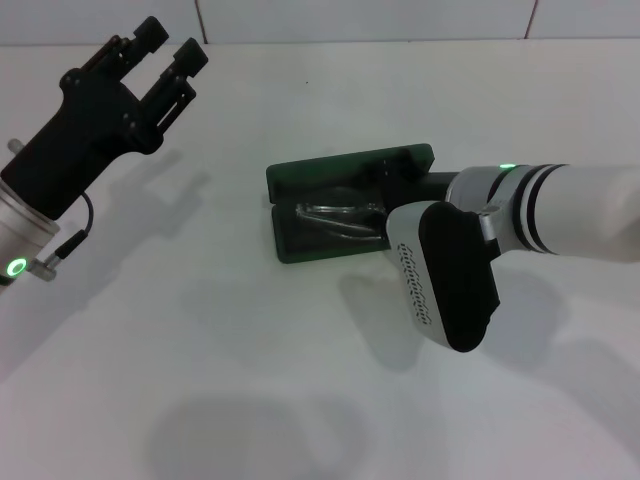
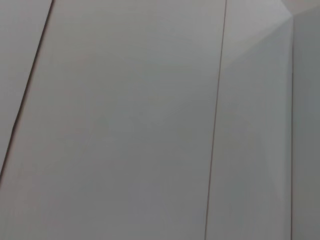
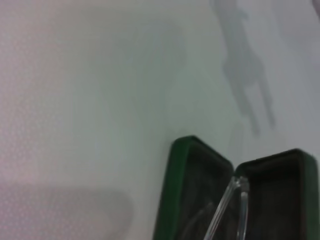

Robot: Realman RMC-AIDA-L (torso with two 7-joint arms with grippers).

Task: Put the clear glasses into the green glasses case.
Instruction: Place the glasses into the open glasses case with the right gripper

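Right gripper (image 1: 392,195) reaches over the open green glasses case (image 1: 300,172) mid-table, jaws hidden, so I cannot tell their state. Clear glasses (image 1: 335,215) lie in its tray; placing seems nearly done, and next comes a clean retreat. Left gripper (image 1: 158,48) hangs far left, jaws spread.

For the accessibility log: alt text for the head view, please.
A green glasses case lies open on a white table with clear glasses in it. The right gripper reaches over it; the left gripper hangs open, far left.

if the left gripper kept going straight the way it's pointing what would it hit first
Probably the tiled wall: the left gripper is raised and points up and away over the table's far edge, and its wrist view shows only wall tiles. Depth is unclear.
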